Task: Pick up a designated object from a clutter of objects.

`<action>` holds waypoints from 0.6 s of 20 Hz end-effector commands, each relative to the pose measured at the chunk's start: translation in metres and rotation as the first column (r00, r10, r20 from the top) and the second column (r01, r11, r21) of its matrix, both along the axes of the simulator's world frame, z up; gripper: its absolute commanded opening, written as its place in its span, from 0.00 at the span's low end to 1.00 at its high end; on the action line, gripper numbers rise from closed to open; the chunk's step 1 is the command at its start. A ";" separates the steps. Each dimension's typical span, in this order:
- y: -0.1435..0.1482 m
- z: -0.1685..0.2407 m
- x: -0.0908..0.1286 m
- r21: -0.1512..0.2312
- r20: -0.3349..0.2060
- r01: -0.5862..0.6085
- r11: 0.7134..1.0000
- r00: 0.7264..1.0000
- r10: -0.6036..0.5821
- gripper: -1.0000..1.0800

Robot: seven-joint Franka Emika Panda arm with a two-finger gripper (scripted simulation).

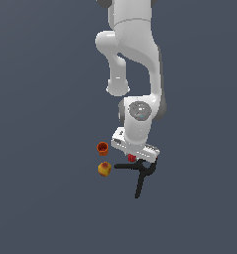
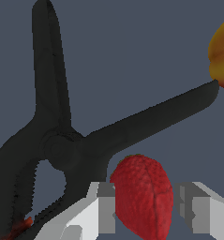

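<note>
The gripper is down low over the clutter, its jaws spread wider than the strawberry, which sits right between them. One finger looks to be just at the berry's side; the other finger has a sliver of gap left, so I'd say nothing is gripped yet. From the exterior view the strawberry is only a red speck tucked under the hand, too small to judge contact.

What worries me is the black spring clamp. Its pivot and one long handle lie just beyond the finger on that side, very near the berry, and the handle runs on toward the yellow-red fruit further off. If the jaws close slightly off-centre, that finger could nudge the clamp, or the berry's tapered, rounded shape could squirt out sideways and roll against it. The orange cup is well apart from the hand and looks out of harm's way
</note>
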State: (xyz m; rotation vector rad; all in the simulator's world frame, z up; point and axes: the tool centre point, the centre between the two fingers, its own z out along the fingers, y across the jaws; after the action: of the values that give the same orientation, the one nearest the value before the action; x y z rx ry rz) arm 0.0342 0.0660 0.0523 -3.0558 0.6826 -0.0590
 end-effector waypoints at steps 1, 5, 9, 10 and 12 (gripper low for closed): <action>0.005 0.009 -0.002 0.001 0.001 -0.002 1.000 1.000 0.002 0.00; 0.014 0.030 -0.008 0.000 -0.001 -0.002 1.000 1.000 0.002 0.00; 0.027 0.059 -0.017 0.000 -0.004 -0.002 1.000 1.000 0.002 0.00; 0.031 0.067 -0.020 0.000 -0.005 -0.003 1.000 1.000 0.003 0.00; 0.039 0.086 -0.025 -0.001 -0.007 -0.003 1.000 1.000 0.003 0.00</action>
State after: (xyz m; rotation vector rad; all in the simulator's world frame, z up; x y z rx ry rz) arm 0.0130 0.0989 0.1239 -3.0587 0.6793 -0.0494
